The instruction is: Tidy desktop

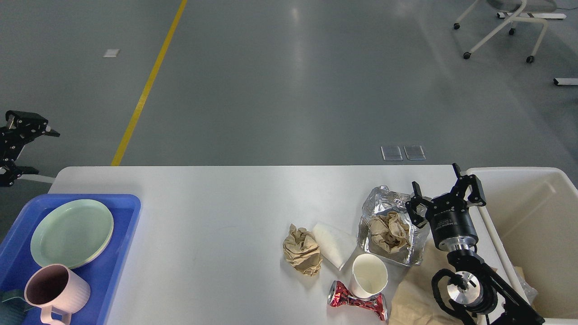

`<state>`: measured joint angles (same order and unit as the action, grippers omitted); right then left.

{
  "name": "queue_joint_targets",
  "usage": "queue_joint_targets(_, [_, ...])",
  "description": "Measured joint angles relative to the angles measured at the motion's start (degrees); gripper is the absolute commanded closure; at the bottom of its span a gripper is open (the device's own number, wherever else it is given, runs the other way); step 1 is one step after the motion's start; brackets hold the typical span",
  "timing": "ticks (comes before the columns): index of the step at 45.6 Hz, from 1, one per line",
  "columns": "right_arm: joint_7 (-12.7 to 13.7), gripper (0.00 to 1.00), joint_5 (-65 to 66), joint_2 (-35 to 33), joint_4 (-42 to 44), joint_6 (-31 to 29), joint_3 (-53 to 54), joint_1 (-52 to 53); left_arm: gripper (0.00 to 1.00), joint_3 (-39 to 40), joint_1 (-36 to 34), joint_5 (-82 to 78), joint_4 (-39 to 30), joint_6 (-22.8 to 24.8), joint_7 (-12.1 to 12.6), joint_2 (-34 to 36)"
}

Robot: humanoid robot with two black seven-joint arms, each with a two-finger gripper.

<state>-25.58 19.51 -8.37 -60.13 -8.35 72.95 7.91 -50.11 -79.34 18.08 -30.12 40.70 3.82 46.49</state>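
The white desktop (216, 203) carries litter at its front right: a crumpled brown paper ball (302, 249), a white paper piece (333, 243), a white paper cup (369, 275), a crushed red can (358, 303) and a foil container (388, 212) holding crumpled brown paper. My right gripper (435, 178) stands open and empty just right of the foil container, above its right edge. Far to the left, my left gripper (38, 151) hangs open and empty, off the desktop's left corner and behind the blue tray.
A blue tray (128, 216) at the left holds stacked green plates (71, 232) and a pink mug (54, 291). A cream bin (533, 212) stands against the desktop's right edge. Flat brown paper (415, 293) lies under my right arm. A wheeled chair (501, 27) stands far back.
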Motion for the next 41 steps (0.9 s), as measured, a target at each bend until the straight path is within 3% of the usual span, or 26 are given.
queue_joint_targets(7, [0.0, 0.0, 0.0, 0.0, 0.0, 0.0, 0.0, 0.0, 0.04, 6.9, -0.9, -0.1, -2.3, 1.1, -0.4, -0.1])
queue_joint_targets(20, [0.0, 0.0, 0.0, 0.0, 0.0, 0.0, 0.0, 0.0, 0.04, 28.3, 2.0, 0.3, -6.8, 2.2, -1.1, 2.0])
queue_joint_targets(24, [0.0, 0.0, 0.0, 0.0, 0.0, 0.0, 0.0, 0.0, 0.04, 36.5, 6.0, 0.4, -6.8, 2.1, -1.4, 1.9])
queue_joint_targets(33, [0.0, 0.0, 0.0, 0.0, 0.0, 0.0, 0.0, 0.1, 0.04, 65.1, 20.9, 0.6, -6.6, 0.8, -3.2, -1.8])
queue_joint_targets(36, [0.0, 0.0, 0.0, 0.0, 0.0, 0.0, 0.0, 0.1, 0.04, 74.3, 25.6, 0.3, -6.6, -1.1, -3.9, -4.0])
queue_joint_targets(41, [0.0, 0.0, 0.0, 0.0, 0.0, 0.0, 0.0, 0.1, 0.04, 87.6, 31.0, 0.2, -6.2, -8.0, -4.6, -10.3])
